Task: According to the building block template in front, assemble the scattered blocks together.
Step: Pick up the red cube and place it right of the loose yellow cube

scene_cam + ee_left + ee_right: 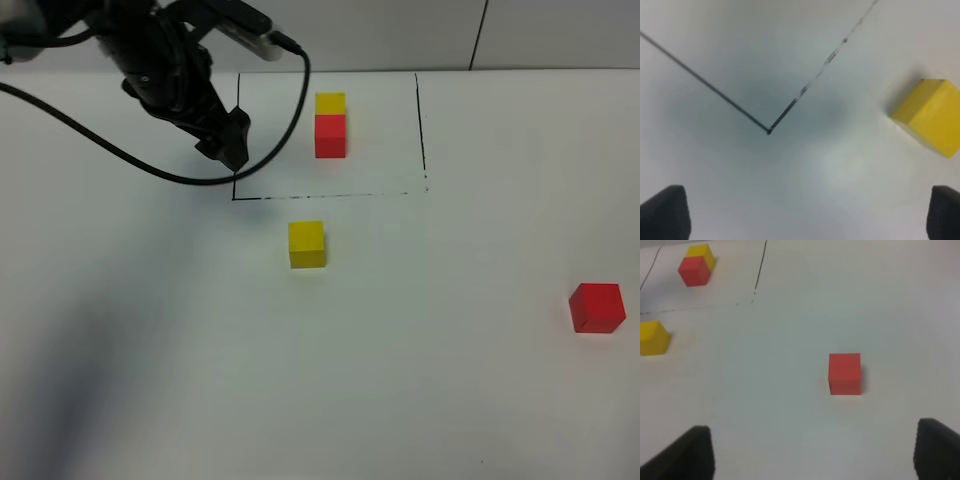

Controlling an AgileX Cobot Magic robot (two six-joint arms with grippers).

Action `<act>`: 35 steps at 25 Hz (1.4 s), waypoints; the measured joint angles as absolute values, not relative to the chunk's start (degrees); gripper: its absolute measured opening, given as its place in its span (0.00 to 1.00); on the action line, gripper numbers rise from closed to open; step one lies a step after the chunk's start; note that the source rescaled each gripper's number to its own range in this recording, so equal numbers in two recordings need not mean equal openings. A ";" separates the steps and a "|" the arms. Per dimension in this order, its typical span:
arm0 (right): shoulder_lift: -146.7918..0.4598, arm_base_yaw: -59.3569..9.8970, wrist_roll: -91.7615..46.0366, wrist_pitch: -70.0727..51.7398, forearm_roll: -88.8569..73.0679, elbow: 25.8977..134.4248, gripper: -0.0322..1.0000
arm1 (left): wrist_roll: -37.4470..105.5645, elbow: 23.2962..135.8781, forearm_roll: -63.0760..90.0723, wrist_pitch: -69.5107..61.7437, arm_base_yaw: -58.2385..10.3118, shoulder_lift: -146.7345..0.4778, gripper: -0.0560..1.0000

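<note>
The building block template [330, 125], a yellow cube joined to a red one, sits inside the black drawn rectangle [422, 130]. The loose yellow block [307, 245] rests just in front of that frame, and the loose red block [597, 307] lies far to the right. My left gripper [230, 148] hovers over the frame's front left corner, open and empty; in its wrist view [805, 215] the yellow block [930, 115] lies off to one side. My right gripper [812, 452] is open with nothing in it, and the red block [845, 373] lies ahead of it.
A black cable [150, 165] loops from the left arm over the white table [200, 350]. The right wrist view also takes in the yellow block [652, 337] and the template [696, 265] further off.
</note>
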State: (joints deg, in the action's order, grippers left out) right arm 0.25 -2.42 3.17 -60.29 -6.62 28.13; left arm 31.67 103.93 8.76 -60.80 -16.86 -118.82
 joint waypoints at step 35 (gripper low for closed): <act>0.25 -2.42 3.17 -60.29 -6.80 28.13 0.76 | 3.01 36.23 2.92 -53.51 -5.66 -31.80 0.90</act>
